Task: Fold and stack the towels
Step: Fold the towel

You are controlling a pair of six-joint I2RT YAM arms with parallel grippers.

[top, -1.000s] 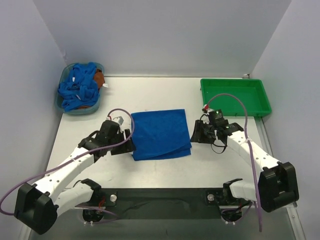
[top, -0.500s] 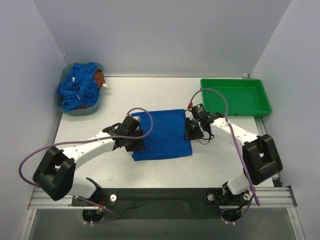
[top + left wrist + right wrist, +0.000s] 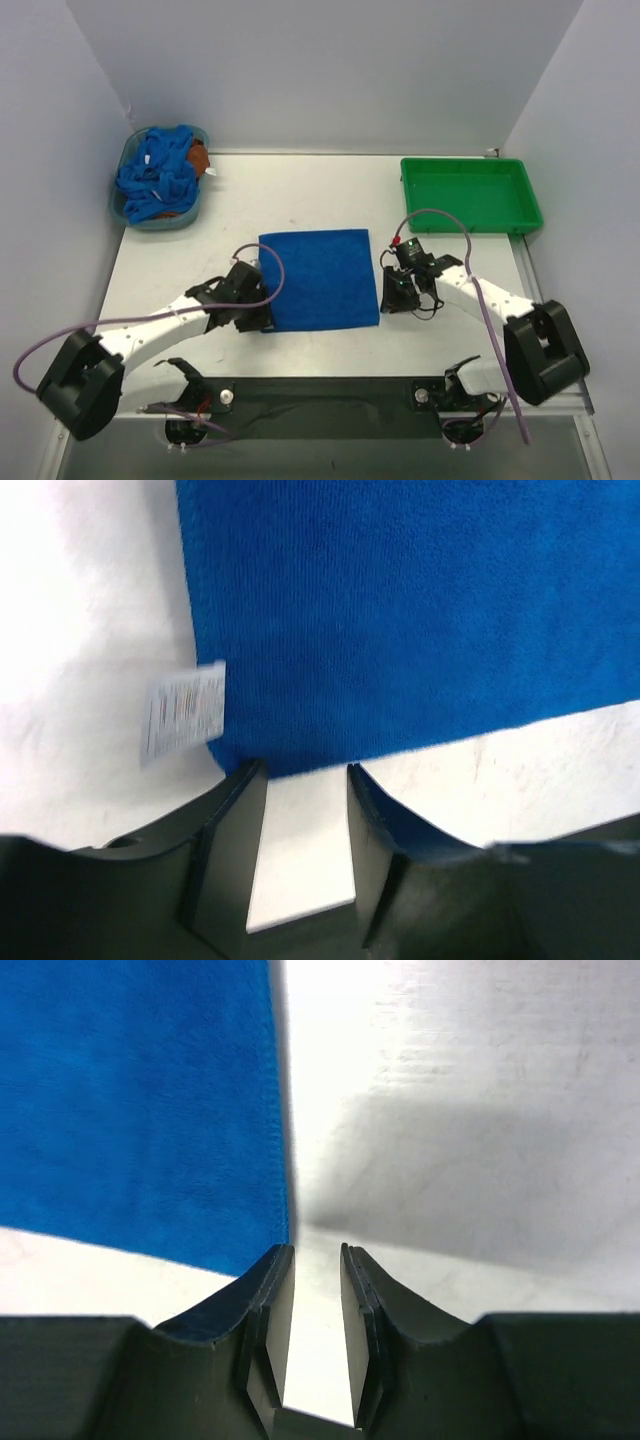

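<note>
We note matt, fuzzy terry cloth on the towel (image 3: pixel 420 610) ahead of the left gripper (image 3: pixel 305 772); the table (image 3: pixel 80 600) beneath it is smooth, satin white.

You have one desk (image 3: pixel 300 190) and two pincers over it, the left pincer (image 3: pixel 265 320) and the right pincer (image 3: pixel 392 300). Between them lies one folded blue towel (image 3: pixel 318 280), with one white tag (image 3: pixel 182 712) showing just ahead of the left pincer. Well beyond the left pincer you have one teal bin (image 3: pixel 150 227) holding one orange-brown cloth (image 3: pixel 198 157) and a tangle of blue towels (image 3: pixel 155 180), heaped too closely to count. Beyond the right pincer stands one green tray (image 3: pixel 470 195). There are two purple cables (image 3: pixel 432 211), one on each arm.
</note>
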